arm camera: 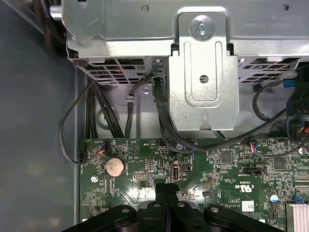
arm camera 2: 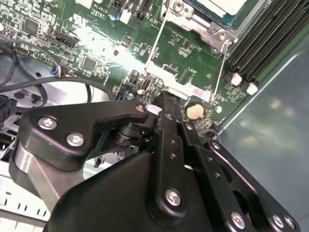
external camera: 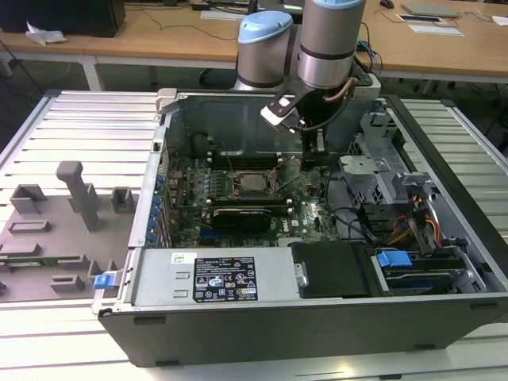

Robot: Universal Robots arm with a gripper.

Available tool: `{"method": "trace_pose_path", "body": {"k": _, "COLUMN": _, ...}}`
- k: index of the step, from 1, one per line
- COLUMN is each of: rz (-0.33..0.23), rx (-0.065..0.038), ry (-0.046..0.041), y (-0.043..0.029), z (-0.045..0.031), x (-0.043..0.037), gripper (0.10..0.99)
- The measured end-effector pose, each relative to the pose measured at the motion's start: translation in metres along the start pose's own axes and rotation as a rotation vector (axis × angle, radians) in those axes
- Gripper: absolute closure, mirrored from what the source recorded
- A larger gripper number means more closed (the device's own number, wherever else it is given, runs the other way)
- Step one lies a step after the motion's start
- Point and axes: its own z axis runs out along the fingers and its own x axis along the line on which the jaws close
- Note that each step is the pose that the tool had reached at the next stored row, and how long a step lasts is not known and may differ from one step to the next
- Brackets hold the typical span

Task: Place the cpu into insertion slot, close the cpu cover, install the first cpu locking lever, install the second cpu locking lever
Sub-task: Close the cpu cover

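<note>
Exterior view: open computer case on a slatted table. The cpu sits silver face up in the insertion slot on the green motherboard.

The gripper hangs low over the board at 3 o'clock from the slot, near but apart from it.

Both wrist views: the fingers are pressed together with nothing between them, tips just above the board near a coin cell.

Second wrist view: the cpu cover frames the chip. Two thin wire levers run beside it; I cannot tell whether they are latched.
</note>
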Motion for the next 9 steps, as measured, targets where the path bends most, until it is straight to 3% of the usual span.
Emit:
{"method": "trace_pose_path", "body": {"k": 5, "rz": 0.0, "rx": 0.002, "ry": -0.0001, "y": 0.0, "z": 0.0013, "x": 0.0, "gripper": 0.98}}
{"method": "trace_pose_path", "body": {"k": 6, "rz": 0.0, "rx": 0.024, "ry": 0.0015, "y": 0.0001, "z": 0.0016, "x": 0.0, "gripper": 0.98}}
{"method": "trace_pose_path", "body": {"k": 8, "rz": 0.001, "rx": 0.053, "ry": 0.0047, "y": 0.0005, "z": 0.002, "x": 0.0, "gripper": 0.98}}
{"method": "trace_pose_path", "body": {"k": 9, "rz": 0.001, "rx": 0.078, "ry": 0.0071, "y": 0.0008, "z": 0.0021, "x": 0.0, "gripper": 0.98}}
